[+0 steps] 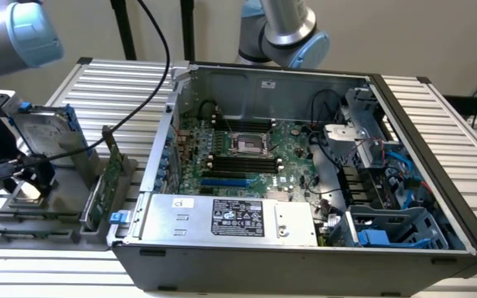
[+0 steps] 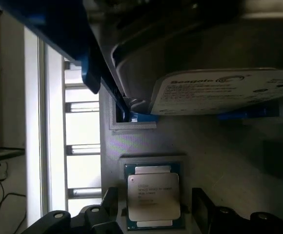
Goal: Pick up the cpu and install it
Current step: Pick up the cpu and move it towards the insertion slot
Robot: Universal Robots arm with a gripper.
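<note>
The cpu [image 2: 153, 197] is a small square chip with a dull silver top, lying flat in a recess of the grey holder [image 2: 219, 161]. My gripper [image 2: 156, 212] is open and straddles it, one black finger [image 2: 110, 204] on each side with a small gap to the chip's edges. In the exterior view the gripper [image 1: 25, 181] hangs low over the holder [image 1: 31, 233] at the exterior view's left, with the pale cpu [image 1: 28, 191] just showing between the fingers. The bare cpu socket [image 1: 245, 144] sits on the motherboard inside the open computer case [image 1: 305, 257].
A silver hard drive [image 2: 219, 90] in a blue bracket stands upright right beside the cpu; it also appears as the hard drive [image 1: 44, 133]. A green card [image 1: 106, 186] stands on edge in the holder. A silver power supply [image 1: 230, 217] and cables fill the case.
</note>
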